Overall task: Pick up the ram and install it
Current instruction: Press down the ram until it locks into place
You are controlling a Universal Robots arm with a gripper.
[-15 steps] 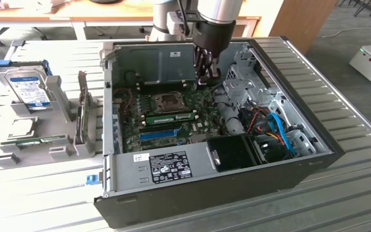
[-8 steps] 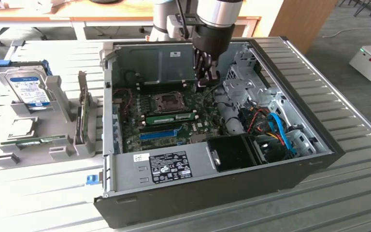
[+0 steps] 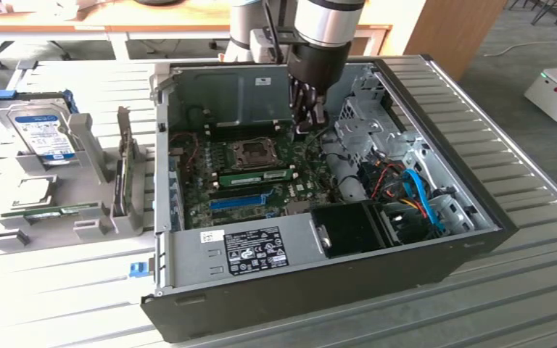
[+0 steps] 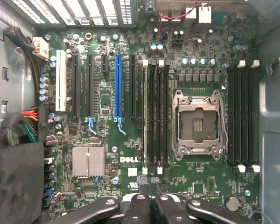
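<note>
The gripper (image 3: 307, 129) hangs inside the open computer case (image 3: 434, 261), low over the motherboard (image 4: 210, 182); its fingers are clenched together, and no stick shows between them. In the wrist view the closed tips sit just past one end of the row of memory slots.

The ram (image 3: 259, 176) appears to be the green stick standing in a slot between the processor socket (image 3: 255, 151) and the blue slot (image 3: 235, 201); seen from above, edge-on, it is the pale thin line (image 4: 145, 116) in the slot of its group farthest from the socket. The gripper is near it; whether they touch cannot be told. A second green stick (image 3: 51, 212) lies in the grey rack (image 3: 90, 156) on the table (image 3: 510, 167), well apart from the case, at the exterior view's left, below a hard drive (image 3: 46, 134).

Judged from its look, the ram is light, thin and stiff along its length; it would not sag, but it would crack or shed a chip if bent or twisted. Its flat faces carry small chips and a label, so they are poor places to squeeze hard. The better hold is across the thin board near the middle of its upper edge, or at the two short ends. Any push should go straight down on the top edge, evenly, since a tilted stick jams in its slot; the narrow edge is smooth and could slip out of a light pinch.
</note>
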